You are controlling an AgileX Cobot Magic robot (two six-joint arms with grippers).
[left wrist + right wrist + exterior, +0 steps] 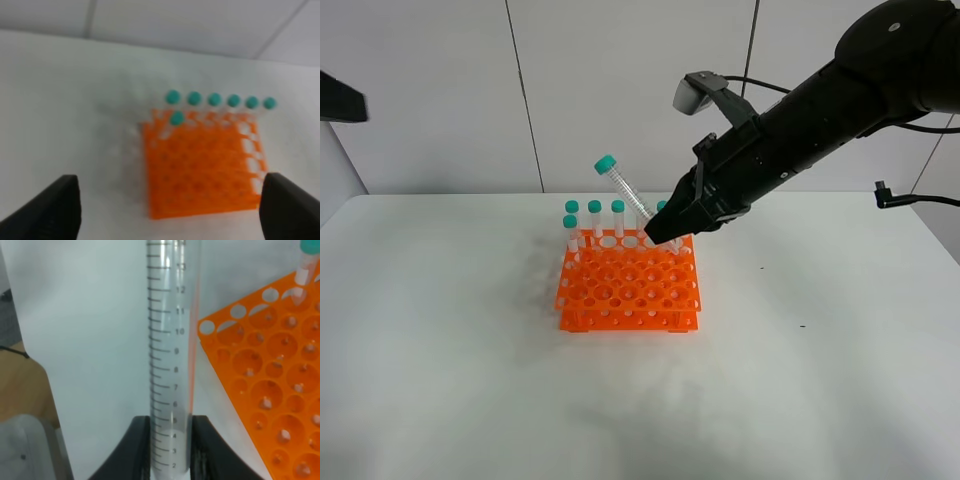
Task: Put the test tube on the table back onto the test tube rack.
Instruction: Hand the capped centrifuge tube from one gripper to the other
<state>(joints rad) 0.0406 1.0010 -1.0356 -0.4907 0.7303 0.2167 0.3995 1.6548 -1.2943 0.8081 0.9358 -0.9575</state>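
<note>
Teal-capped test tube tilted over orange test tube rack on white table.

white table, orange test tube rack

Bright orange rack, gridded with round holes; clear test tube, black graduation marks, teal cap; plain white worktop.

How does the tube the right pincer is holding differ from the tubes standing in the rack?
The held test tube leans, cap raised; the racked tubes stand upright. The right pincer clamps the held test tube; the racked tubes sit free in the test tube rack. Both are clear, teal-capped.
</note>
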